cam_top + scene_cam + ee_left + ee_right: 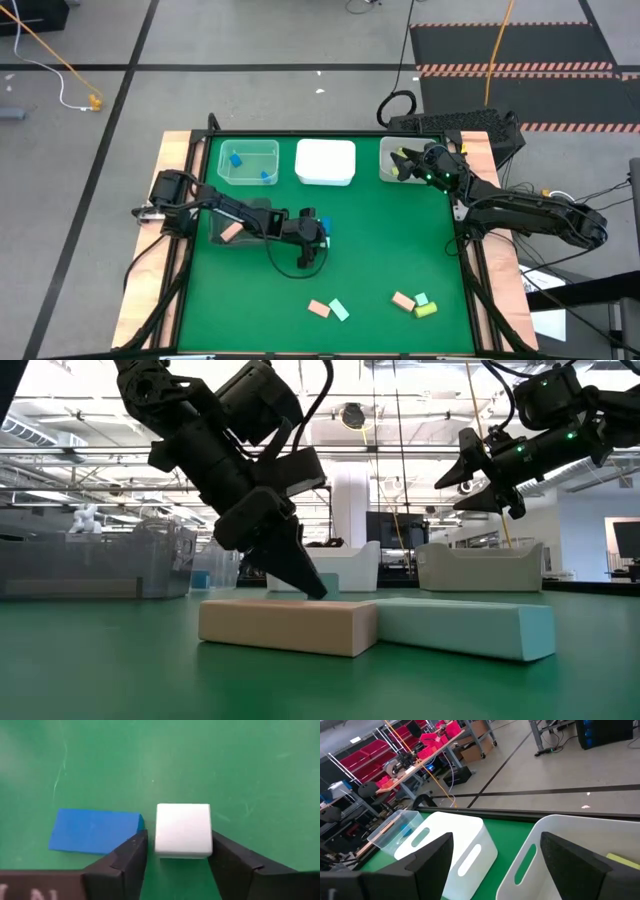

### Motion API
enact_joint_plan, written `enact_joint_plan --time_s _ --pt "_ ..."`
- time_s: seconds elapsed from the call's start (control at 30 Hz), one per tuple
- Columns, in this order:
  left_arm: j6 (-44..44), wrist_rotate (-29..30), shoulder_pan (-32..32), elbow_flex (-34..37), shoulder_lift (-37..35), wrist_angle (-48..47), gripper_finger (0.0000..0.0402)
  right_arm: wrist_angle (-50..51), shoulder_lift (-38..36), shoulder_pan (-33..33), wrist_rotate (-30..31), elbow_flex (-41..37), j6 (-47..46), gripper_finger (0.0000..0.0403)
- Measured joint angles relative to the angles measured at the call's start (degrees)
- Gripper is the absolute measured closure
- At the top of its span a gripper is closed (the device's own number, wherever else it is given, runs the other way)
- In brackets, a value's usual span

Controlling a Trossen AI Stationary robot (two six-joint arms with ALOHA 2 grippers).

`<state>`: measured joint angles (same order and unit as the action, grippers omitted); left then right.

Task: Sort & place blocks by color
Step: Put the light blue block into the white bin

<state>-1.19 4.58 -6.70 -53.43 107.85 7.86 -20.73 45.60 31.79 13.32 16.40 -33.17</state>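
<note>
We have the left tool straddling a pale cube near table centre, fingers apart, blue bar at its 12 o'clock. Rigid, light, smooth; grip flat sides. Right tool open over the 1 o'clock bin.

My left arm reaches in from the table's left edge, elbow bent, and my left gripper is tipped down near the table's middle, its fingers spread apart just above the surface. My right arm stretches from the right edge toward the far right corner, where my right gripper hangs raised with its fingers parted.
</note>
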Motion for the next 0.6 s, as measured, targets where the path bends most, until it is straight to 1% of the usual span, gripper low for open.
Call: enact_joint_plan --time_s 0.13,0.23,0.37,0.47,0.6 --pt "-1.1 0.0 0.0 0.0 0.0 1.6 0.0266 0.0 0.0 0.0 0.0 0.0 0.0 0.0112" --pt "-2.5 0.0 0.0 0.0 0.0 3.2 0.0267 0.0 0.0 0.0 0.0 0.0 0.4 0.0112" --pt "-2.3 0.2 0.0 0.0 -1.6 4.3 0.0267 0.0 0.0 0.0 0.0 0.0 0.9 0.0112" --pt "-0.5 1.0 0.3 0.0 -4.2 4.4 0.0267 0.0 0.0 0.0 0.0 0.0 0.8 0.0112" --pt "2.3 3.0 1.8 0.0 -9.9 4.3 0.0267 0.0 0.0 0.0 0.0 0.0 -1.6 0.0112"
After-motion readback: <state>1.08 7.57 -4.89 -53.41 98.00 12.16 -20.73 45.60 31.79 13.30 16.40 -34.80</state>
